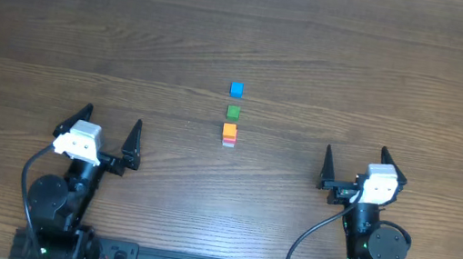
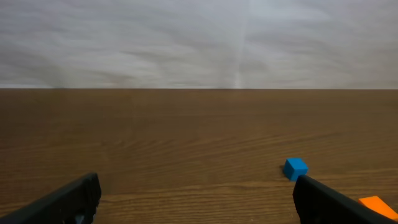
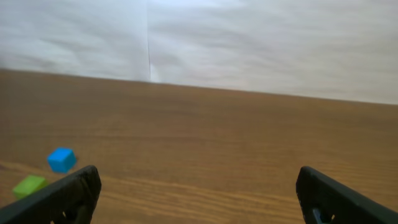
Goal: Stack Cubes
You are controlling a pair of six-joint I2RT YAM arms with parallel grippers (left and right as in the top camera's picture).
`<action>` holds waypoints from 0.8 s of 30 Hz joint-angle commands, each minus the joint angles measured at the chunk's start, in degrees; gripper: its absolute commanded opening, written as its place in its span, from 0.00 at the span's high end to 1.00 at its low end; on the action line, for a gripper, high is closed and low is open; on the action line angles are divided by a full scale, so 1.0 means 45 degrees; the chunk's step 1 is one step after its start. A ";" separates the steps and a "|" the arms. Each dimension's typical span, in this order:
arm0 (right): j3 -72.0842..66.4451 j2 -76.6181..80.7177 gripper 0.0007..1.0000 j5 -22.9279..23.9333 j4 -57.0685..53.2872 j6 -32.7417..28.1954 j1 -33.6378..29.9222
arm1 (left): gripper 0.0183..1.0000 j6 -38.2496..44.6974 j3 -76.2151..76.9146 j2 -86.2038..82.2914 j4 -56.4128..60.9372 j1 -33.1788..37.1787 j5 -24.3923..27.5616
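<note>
Three cubes lie in one line at the middle of the table, and both grippers are spread wide and hold nothing.
The blue cube lies farthest from the arms' bases. The green cube comes next, with a small gap between them. The orange cube is the nearest one, also apart from the green cube. Under its near edge a pale strip shows, and I cannot tell if this is another cube below it. The blue and green cubes rest on the brown wooden table. The left gripper stands to the left of this line and nearer to the bases, well apart from the cubes, with its two fingers spread wide. The right gripper stands in the same way at the right side, also spread wide. Beyond the table's far edge there is a pale wall.
</note>
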 commanded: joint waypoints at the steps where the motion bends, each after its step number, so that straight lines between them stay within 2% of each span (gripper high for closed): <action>1: 0.0015 -0.0112 0.01 -0.0102 0.0141 0.0398 -0.0063 | 0.00 0.0189 -0.0063 -0.0112 -0.0024 0.0068 0.0073; 5: 0.1122 0.0865 0.01 0.0049 0.0107 0.0379 -0.0068 | 0.00 0.0189 -0.0063 -0.0112 -0.0024 0.0068 0.0068; 12: 0.5192 0.6251 0.01 -0.0039 -0.1093 0.0529 -0.0053 | 0.00 0.0189 -0.0063 -0.0097 -0.0024 0.0068 0.0068; 16: 0.7893 0.9787 0.01 -0.0296 -0.1894 0.2312 -0.0053 | 0.00 0.0189 -0.0063 -0.0092 -0.0024 0.0068 0.0068; 19: 0.9884 1.1919 0.01 -0.1214 -0.3254 0.2487 -0.0029 | 0.00 0.0189 -0.0063 -0.0092 -0.0024 0.0068 0.0073; 24: 1.3459 1.5106 0.01 -0.1239 -0.6717 0.2497 0.0947 | 0.00 0.0189 -0.0063 -0.0092 -0.0024 0.0068 0.0068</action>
